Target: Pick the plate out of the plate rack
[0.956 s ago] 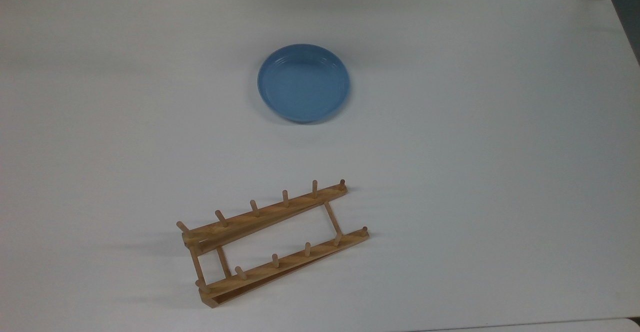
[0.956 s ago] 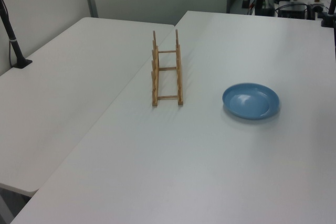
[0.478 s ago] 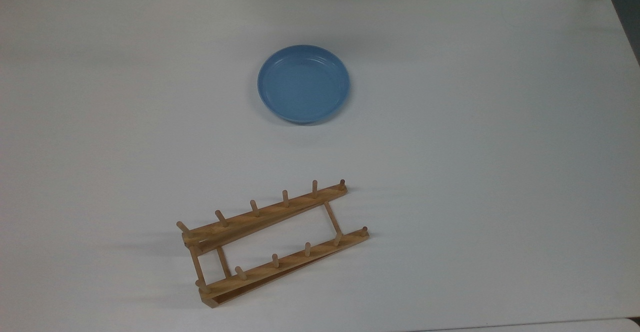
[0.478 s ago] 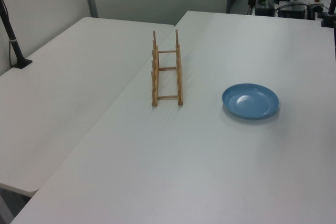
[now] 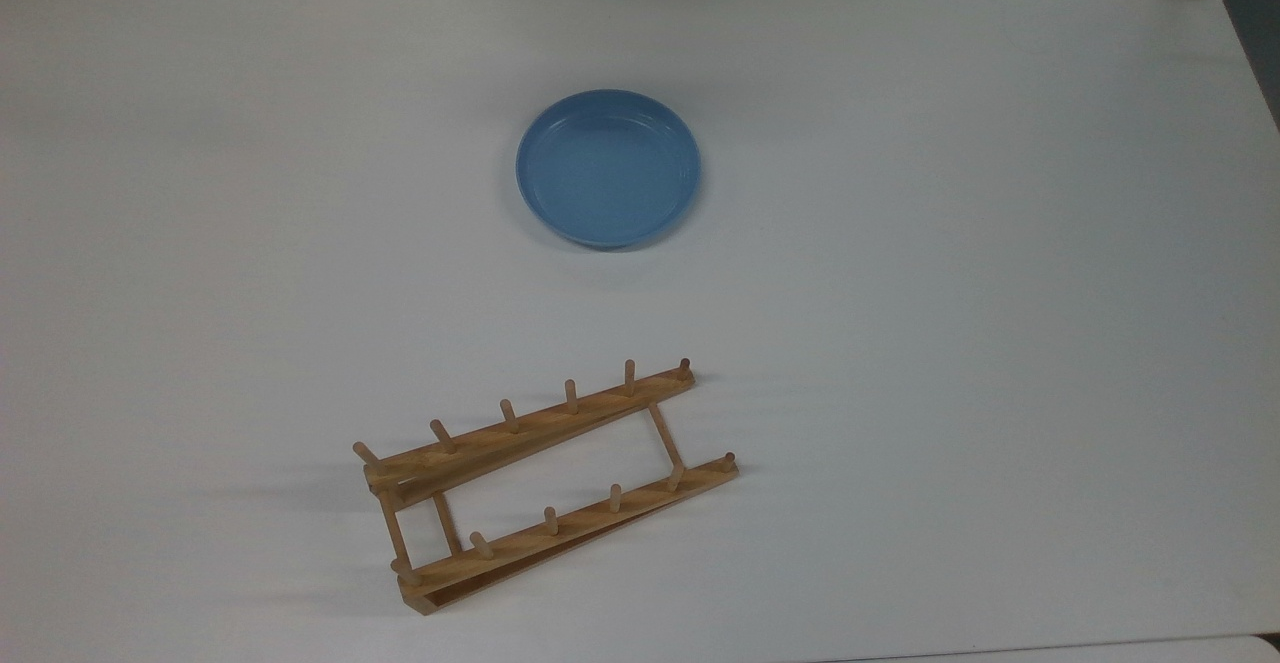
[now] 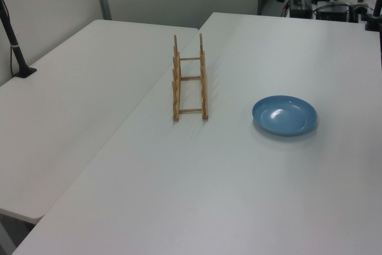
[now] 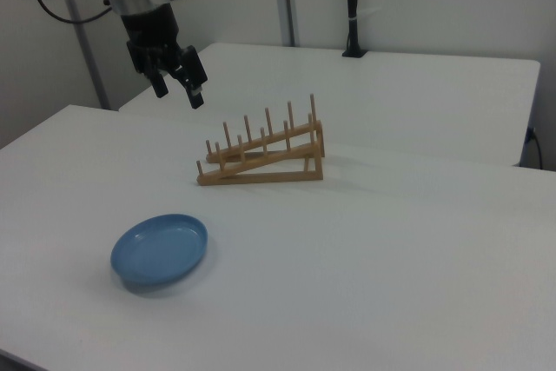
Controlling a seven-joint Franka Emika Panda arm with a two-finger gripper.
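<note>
In the right view, left to right: the gripper [image 7: 177, 83] hangs high with jaws apart and empty, the plate [image 7: 160, 250] lies flat on the table [image 7: 417, 267], well apart from the bare plate rack [image 7: 262, 155]. The plate is probably light, stiff, slick plastic; its raised rim is the place to pinch.

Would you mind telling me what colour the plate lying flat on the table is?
The plate is light blue; the top view shows it best.
</note>
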